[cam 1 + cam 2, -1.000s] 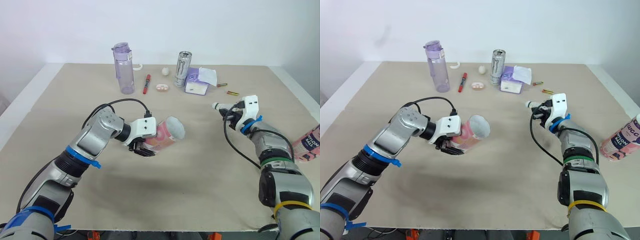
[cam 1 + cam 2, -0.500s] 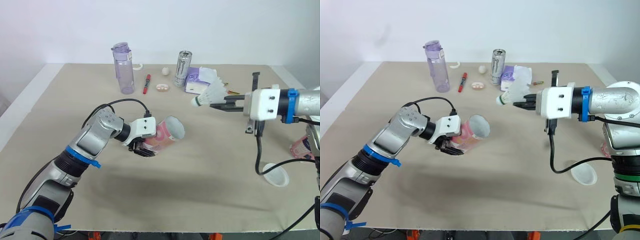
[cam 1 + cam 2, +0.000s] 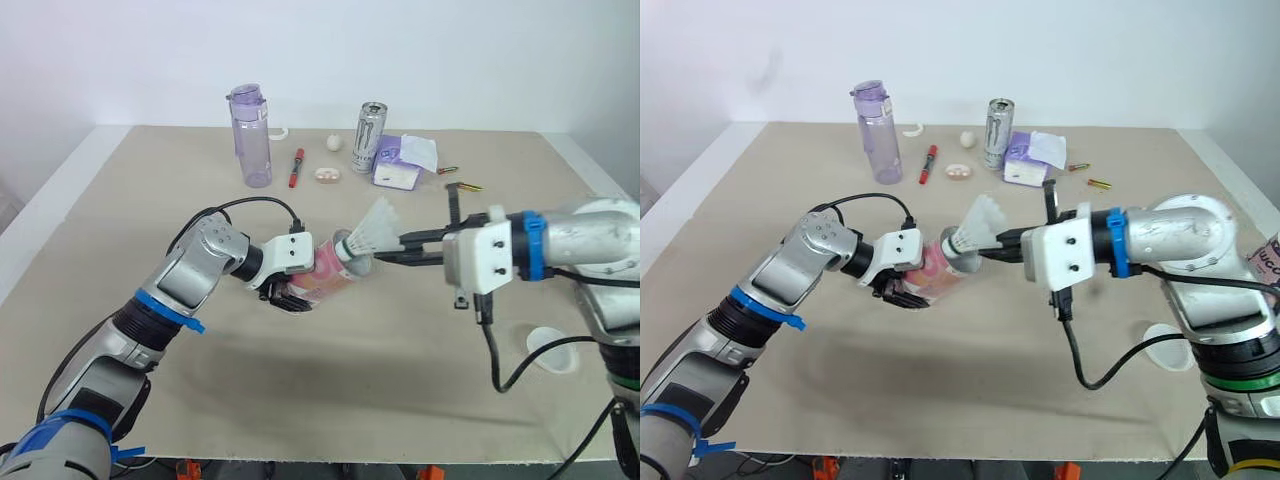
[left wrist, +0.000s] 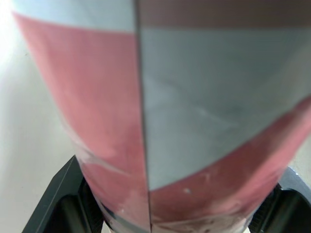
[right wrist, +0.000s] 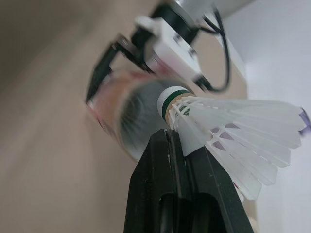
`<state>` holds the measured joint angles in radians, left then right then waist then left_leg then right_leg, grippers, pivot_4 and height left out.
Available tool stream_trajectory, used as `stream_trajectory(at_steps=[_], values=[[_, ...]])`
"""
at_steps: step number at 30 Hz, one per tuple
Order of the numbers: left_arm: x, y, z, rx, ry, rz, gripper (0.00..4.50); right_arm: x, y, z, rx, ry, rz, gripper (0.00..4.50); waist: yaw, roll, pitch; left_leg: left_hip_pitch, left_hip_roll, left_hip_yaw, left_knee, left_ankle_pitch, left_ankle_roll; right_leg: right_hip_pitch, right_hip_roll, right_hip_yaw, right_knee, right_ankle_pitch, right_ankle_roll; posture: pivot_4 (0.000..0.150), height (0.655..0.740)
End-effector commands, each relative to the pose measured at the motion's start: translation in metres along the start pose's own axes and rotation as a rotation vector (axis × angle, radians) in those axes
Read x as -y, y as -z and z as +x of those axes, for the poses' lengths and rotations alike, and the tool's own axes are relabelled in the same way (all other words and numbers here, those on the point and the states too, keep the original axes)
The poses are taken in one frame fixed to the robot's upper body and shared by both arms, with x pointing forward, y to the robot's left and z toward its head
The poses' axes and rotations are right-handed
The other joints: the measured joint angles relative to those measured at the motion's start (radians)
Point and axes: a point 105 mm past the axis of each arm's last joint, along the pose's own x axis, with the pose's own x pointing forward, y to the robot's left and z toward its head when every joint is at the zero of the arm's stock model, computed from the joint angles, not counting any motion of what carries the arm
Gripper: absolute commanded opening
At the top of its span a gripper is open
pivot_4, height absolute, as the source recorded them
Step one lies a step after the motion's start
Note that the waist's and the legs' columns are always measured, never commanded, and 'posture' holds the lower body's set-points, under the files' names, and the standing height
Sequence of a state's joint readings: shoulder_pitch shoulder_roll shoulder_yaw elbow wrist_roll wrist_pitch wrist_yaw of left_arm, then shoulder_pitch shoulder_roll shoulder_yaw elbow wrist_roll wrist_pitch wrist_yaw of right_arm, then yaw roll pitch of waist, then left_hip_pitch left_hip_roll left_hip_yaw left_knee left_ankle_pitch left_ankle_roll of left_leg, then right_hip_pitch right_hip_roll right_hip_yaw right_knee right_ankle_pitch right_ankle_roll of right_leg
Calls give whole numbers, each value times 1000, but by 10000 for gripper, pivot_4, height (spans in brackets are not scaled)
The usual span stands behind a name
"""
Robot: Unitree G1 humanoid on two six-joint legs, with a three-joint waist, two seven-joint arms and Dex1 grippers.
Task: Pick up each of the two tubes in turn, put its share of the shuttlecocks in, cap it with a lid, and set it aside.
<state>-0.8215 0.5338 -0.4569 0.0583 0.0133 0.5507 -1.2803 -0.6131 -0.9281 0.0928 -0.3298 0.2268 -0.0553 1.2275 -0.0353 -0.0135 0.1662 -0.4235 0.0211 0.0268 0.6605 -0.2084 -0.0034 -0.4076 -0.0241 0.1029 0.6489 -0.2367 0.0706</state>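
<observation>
White wall behind, and a broad tan table (image 3: 400,400) carries the whole show. Along the back edge stands a purple water bottle (image 3: 249,135), then an energy-drink can (image 3: 368,137) and a purple tissue pack (image 3: 398,165), all well apart from the action. Centre stage, the left gripper (image 3: 290,295) has its two black fingers clamped on either side of the pink-and-white tube (image 3: 325,275), which is lifted off the table, tilted, open mouth facing up and to the robot's right. In from that side comes the right gripper (image 3: 390,251), fingers pressed together on the skirt of a white shuttlecock (image 3: 368,232), at the feathers' outer end. The cork leads and sits right at the tube's mouth; whether it has crossed the rim, I cannot tell. The feathers fan up and away from the tube. By my read, this is the loading step on the first tube: tube picked up, a shuttlecock on the point of going in. How many are already inside, the views don't settle. A white lid (image 3: 553,352) lies flat on the table near the robot's right side, uncapped work waiting. Left to do, as I judge it: seat this shuttlecock, cap the tube, set it aside, then run the other tube through. A red pen (image 3: 295,167) lies beside the bottle.
</observation>
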Motion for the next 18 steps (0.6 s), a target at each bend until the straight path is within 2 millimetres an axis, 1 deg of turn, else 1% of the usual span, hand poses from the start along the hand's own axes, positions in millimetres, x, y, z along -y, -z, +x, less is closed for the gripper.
stream_trajectory(at_steps=[1,3,4,5,6,7,8,9,10,11,12,13,14,15,16,17,18], values=[[2,2,2,-15,9,0,31515,4,-5,4,5,3,-56,596,1,0,0,0,0,0,0,0,0,0,0,0,0,0,0,1500,7400],[2,2,2,-13,8,-1,31515,4,-6,6,19,6,-42,596,1,0,0,0,0,0,0,0,0,0,0,0,0,0,0,1500,7400],[2,1,2,-13,6,-1,31515,5,-7,7,22,5,-37,5315,1,0,0,0,0,0,0,0,0,0,0,0,0,0,0,1500,7400],[1,1,2,-13,5,-1,31515,5,-7,7,23,4,-32,6873,1,0,0,0,0,0,0,0,0,0,0,0,0,0,0,1500,7400],[1,1,2,-13,4,-1,31515,5,-7,7,25,4,-28,7492,1,0,0,0,0,0,0,0,0,0,0,0,0,0,0,1500,7400],[1,1,2,-13,4,0,31515,6,-7,6,28,9,-18,13170,2,0,0,0,0,0,0,0,0,0,0,0,0,0,0,1500,7400],[1,1,2,-14,4,0,31515,8,-8,5,35,17,-6,16769,2,0,0,0,0,0,0,0,0,0,0,0,0,0,0,1500,7400],[1,2,2,-14,4,1,31515,10,-8,3,41,27,11,19068,2,0,0,0,0,0,0,0,0,0,0,0,0,0,0,1500,7400],[1,2,2,-14,5,2,31515,13,-10,-2,53,45,41,22515,2,0,0,0,0,0,0,0,0,0,0,0,0,0,0,1500,7400],[1,2,2,-15,6,3,31515,16,-11,-5,69,65,78,27911,2,0,0,0,0,0,0,0,0,0,0,0,0,0,0,1500,7400],[1,2,2,-15,7,4,31515,19,-12,-10,85,91,115,29954,2,0,0,0,0,0,0,0,0,0,0,0,0,0,0,1500,7400],[1,2,2,-15,8,5,31515,23,-13,-14,99,114,147,33700,2,0,0,0,0,0,0,0,0,0,0,0,0,0,0,1500,7400],[1,2,3,-15,10,6,31515,28,-13,-19,116,144,195,36090,2,0,0,0,0,0,0,0,0,0,0,0,0,0,0,1500,7400],[2,1,3,-14,11,8,31515,32,-12,-24,127,168,238,40439,2,0,0,0,0,0,0,0,0,0,0,0,0,0,0,1500,7400],[1,1,3,-14,13,10,31515,35,-10,-28,134,190,287,42967,2,0,0,0,0,0,0,0,0,0,0,0,0,0,0,1500,7400],[1,1,3,-14,14,12,31515,37,-7,-32,136,208,332,44178,2,0,0,0,0,0,0,0,0,0,0,0,0,0,0,1500,7400],[1,1,4,-14,15,14,31515,36,-3,-35,130,214,366,44178,3,0,0,0,0,-1,0,0,0,0,0,0,0,0,0,1500,7400]])
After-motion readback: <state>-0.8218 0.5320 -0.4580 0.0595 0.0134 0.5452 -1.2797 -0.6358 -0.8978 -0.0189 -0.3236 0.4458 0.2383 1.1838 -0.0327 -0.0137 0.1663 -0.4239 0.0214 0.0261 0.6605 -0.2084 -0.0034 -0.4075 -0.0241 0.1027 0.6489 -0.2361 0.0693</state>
